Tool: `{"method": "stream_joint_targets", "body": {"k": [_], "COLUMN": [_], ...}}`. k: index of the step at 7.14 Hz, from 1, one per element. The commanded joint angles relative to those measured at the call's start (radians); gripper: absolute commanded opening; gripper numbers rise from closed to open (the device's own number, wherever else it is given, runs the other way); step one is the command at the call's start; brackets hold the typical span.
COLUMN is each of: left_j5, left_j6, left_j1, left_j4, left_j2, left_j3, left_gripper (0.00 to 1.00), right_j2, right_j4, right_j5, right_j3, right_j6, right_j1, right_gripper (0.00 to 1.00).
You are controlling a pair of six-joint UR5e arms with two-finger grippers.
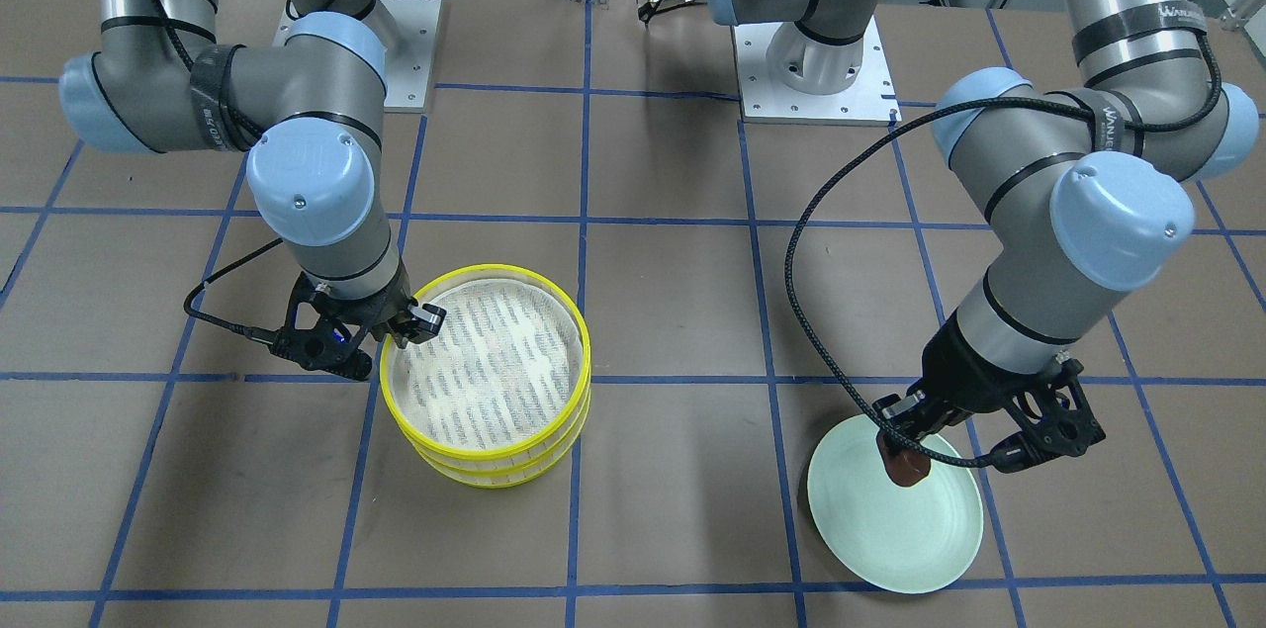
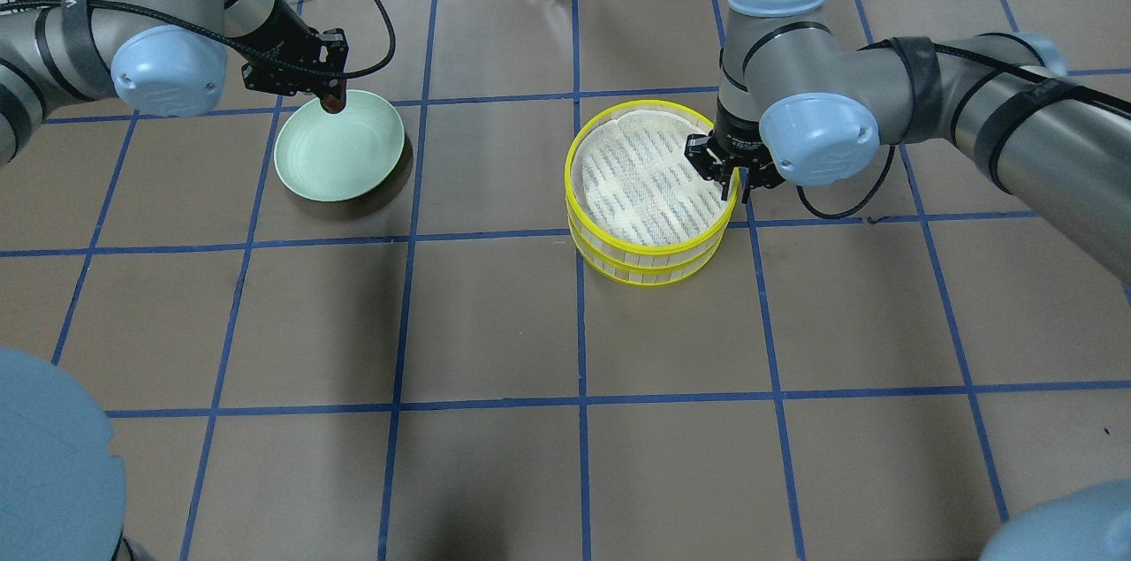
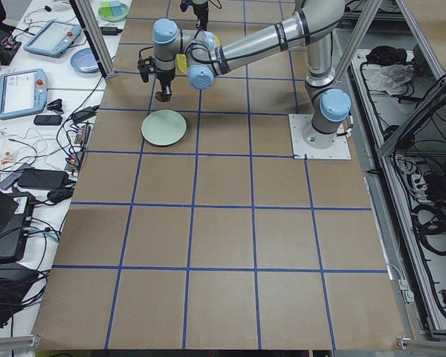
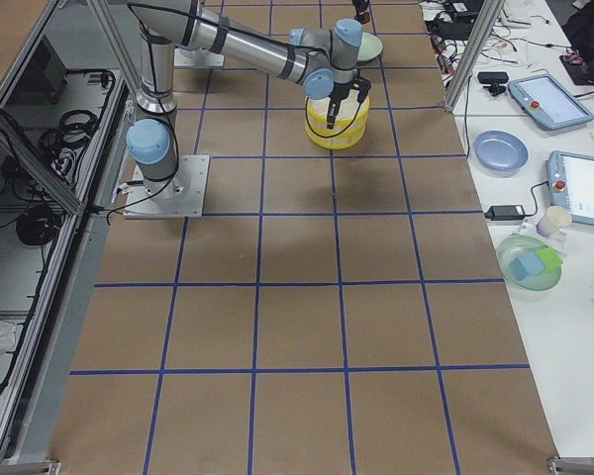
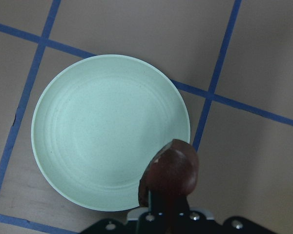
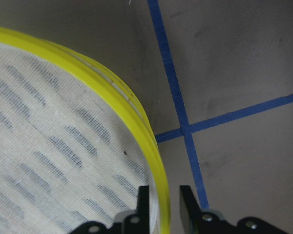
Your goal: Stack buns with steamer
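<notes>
**Reddish-brown bun [image 5: 172,168] in the air, steamer [image 2: 649,181] top tier bare**

The left gripper [image 1: 902,447] is closed on the reddish-brown bun, pinching it by its upper edge so that it hangs below the fingertips. Directly beneath is the near rim of the pale green plate [image 5: 88,146], whose bare face spreads away from the gripper. Nothing lies on the plate. From the wrist and side views the bun appears to touch neither the plate nor the table [image 2: 495,322].

The right gripper [image 6: 162,195] straddles the yellow rim of the upper tray [image 6: 136,117], one finger inside the wall over the striped cloth floor and the other outside. Its jaws are narrowed to little more than the rim's width. A sliver of table shows between the outer finger and the rim, so I cannot tell whether it is actually pinching. Under that tray sits the lower tray [image 1: 495,475], the two stacked roughly in line and well apart from the left gripper.

As a judgement of progress, the tiers are together and the dark bun is in hand, which looks like about the midpoint. The upper floor holds nothing. The pale bun shows in no view; it may lie hidden in the lower tier, but that cannot be confirmed. The dark bun has yet to be carried across to the steamer and set down inside. The right gripper at the rim reads as opening to let go of the top tier.
</notes>
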Motion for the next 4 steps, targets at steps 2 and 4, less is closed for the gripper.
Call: {"method": "stream_joint_targets", "body": {"k": [2,4], "left_j5": [-0.133,-0.129], "left_j6": [-0.202,-0.481], "left_j1": [-0.052,-0.217], "left_j4": [0.000,0.032], "left_j2": [0.049,0.050], "left_j3": [0.002,0.000], "left_gripper": [0.00,0.00], "right_j2": [-0.059,-0.167], "right_j4": [0.155,0.380], "right_j5": [0.043,0.083], "right_j3": [-0.116,-0.214], "right_j6": [-0.135,-0.272], "right_j1": [-0.060,-0.136], "right_gripper": [1.00,1.00]}}
